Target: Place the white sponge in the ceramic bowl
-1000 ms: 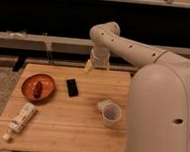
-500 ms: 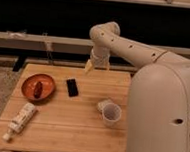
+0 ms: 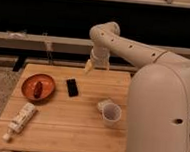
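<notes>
The gripper is hanging above the surface's far edge; its jaws are open. The white sponge is lying well nearward of the jaws, touching the white cup. It is looking light and squashy, probably wanting a gentle pinch across its free sides.

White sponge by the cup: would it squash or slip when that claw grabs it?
Probably squashes: the sponge looks like a small soft block. Likely light, so a push may slide it on the wooden table. It sits right beside the cup, which might get nudged. The gripper hangs over the table's far edge.
</notes>
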### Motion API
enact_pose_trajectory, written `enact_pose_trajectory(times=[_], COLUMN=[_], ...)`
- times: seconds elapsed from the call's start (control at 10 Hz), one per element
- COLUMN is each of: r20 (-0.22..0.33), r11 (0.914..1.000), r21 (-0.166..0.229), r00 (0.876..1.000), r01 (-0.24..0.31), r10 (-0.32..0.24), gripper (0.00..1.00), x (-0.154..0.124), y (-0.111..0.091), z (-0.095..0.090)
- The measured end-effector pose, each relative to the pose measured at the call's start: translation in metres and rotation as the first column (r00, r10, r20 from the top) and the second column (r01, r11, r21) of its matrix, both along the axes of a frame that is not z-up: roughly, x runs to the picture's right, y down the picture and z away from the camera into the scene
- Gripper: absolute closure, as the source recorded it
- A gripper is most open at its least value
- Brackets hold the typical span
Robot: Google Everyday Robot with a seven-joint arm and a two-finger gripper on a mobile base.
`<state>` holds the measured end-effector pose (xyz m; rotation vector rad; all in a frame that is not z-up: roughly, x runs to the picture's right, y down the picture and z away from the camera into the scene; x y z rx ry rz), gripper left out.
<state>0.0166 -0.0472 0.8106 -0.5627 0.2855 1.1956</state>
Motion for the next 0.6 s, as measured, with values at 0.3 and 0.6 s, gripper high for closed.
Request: enact_pose_trajectory(times=[0.3, 0.6], r20=[-0.047, -0.125], r11=[0.9996, 0.9950], r21=[-0.018, -0.073], r00=[0.999, 0.990], r01=[-0.019, -0.068], r10=[0.019, 0.058], gripper=[0.20, 0.20], x=[0.002, 0.020], y=[0.030, 0.081], z=[0.022, 0.051])
